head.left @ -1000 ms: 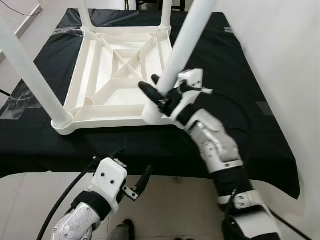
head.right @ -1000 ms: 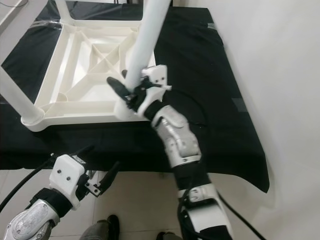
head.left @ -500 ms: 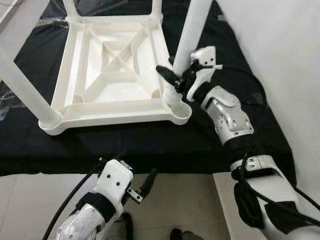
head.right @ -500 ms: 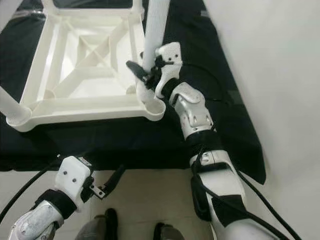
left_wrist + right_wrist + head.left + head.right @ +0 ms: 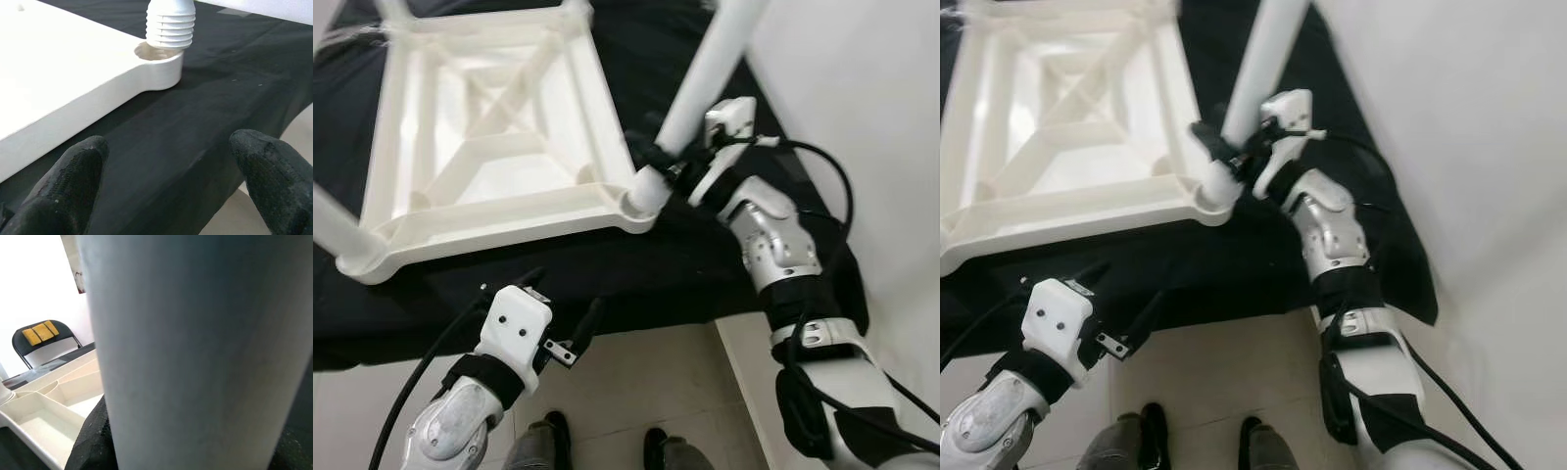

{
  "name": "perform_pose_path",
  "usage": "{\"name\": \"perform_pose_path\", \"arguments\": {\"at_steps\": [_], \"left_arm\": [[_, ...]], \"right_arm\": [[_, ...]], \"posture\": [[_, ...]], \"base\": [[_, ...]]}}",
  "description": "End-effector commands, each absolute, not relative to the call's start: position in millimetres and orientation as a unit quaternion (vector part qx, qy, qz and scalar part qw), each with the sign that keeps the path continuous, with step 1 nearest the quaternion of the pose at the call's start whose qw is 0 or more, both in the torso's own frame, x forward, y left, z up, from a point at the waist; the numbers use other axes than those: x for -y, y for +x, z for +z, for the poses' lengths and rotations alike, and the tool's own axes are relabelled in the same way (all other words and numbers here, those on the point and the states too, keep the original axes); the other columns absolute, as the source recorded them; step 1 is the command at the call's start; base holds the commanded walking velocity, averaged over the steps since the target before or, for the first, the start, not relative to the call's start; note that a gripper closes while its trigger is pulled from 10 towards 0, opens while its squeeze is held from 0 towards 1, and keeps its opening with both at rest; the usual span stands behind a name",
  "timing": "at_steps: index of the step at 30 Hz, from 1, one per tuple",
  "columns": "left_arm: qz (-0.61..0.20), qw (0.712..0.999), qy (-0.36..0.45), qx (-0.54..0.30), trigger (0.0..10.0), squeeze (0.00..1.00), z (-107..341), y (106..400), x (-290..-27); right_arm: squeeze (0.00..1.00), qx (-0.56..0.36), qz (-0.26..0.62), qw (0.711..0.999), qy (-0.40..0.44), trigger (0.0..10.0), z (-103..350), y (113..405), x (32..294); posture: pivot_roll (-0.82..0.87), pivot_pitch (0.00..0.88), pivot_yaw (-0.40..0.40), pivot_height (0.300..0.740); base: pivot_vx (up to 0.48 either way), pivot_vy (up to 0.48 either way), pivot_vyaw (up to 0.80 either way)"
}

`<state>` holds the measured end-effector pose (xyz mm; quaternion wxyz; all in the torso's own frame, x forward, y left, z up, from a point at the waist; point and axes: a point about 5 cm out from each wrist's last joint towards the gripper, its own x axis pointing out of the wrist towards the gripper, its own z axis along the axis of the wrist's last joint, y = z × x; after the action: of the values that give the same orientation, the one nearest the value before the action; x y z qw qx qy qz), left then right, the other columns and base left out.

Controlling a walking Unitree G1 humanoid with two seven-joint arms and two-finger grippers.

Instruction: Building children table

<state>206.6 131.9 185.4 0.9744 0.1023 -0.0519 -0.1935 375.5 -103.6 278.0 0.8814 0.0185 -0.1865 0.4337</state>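
Our right gripper [image 5: 668, 164] had its fingers clamped on the last leg [image 5: 705, 86], entering the tabletop [image 5: 489, 211] corner socket at four o'clock. At least two legs stood fitted; our left gripper [image 5: 570, 328] hung with fingers spread at the bench's near edge.

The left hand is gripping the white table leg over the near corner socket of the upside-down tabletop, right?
No, the right hand grips the table leg at that corner socket of the tabletop; the left eye view shows it. The left hand hangs open at the table edge.

bright, even light; slight blur
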Motion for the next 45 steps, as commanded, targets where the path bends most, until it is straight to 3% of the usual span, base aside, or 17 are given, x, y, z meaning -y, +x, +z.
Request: {"name": "perform_pose_path", "arguments": {"at_steps": [1, 6, 13, 26, 33, 39, 43, 45], "left_arm": [[-0.195, 0.975, 0.100, 0.037, 10.0, 0.00, 180, 205, -131], [-0.178, 0.977, 0.108, 0.050, 10.0, 0.00, 182, 211, -139], [-0.149, 0.979, 0.116, 0.077, 10.0, 0.00, 193, 219, -153], [-0.168, 0.974, 0.118, 0.098, 10.0, 0.00, 198, 231, -149], [-0.173, 0.974, 0.114, 0.094, 10.0, 0.00, 194, 229, -145], [-0.181, 0.973, 0.124, 0.077, 10.0, 0.00, 186, 226, -141], [-0.194, 0.972, 0.125, 0.042, 10.0, 0.00, 171, 219, -137], [-0.194, 0.972, 0.124, 0.034, 10.0, 0.00, 167, 217, -137]], "right_arm": [[0.00, 0.188, 0.438, 0.879, 0.021, 10.0, 274, 373, 101], [0.00, 0.192, 0.386, 0.900, 0.061, 10.0, 265, 369, 99], [0.00, 0.200, 0.391, 0.890, 0.121, 10.0, 258, 340, 97], [0.00, 0.186, 0.415, 0.886, 0.084, 10.0, 251, 325, 82], [0.00, 0.161, 0.452, 0.873, 0.086, 10.0, 245, 321, 79], [0.00, 0.170, 0.458, 0.872, 0.025, 10.0, 244, 318, 80], [0.00, 0.158, 0.519, 0.840, -0.003, 10.0, 241, 307, 83], [0.00, 0.160, 0.520, 0.839, 0.006, 10.0, 242, 307, 84]], "posture": [[0.20, 0.314, -0.081, 0.740], [0.21, 0.248, -0.087, 0.740], [0.21, 0.184, -0.081, 0.740], [0.19, 0.144, -0.065, 0.740], [0.20, 0.148, -0.063, 0.740], [0.20, 0.158, -0.063, 0.740], [0.20, 0.174, -0.065, 0.740], [0.20, 0.176, -0.064, 0.740]], "base": [[0.000, 0.000, 0.00], [0.000, 0.000, 0.00], [0.000, 0.000, 0.00], [0.327, 0.000, -0.46], [0.352, 0.000, 0.41], [0.049, 0.000, 0.00], [0.000, 0.000, 0.60], [0.000, 0.000, 0.80]]}}
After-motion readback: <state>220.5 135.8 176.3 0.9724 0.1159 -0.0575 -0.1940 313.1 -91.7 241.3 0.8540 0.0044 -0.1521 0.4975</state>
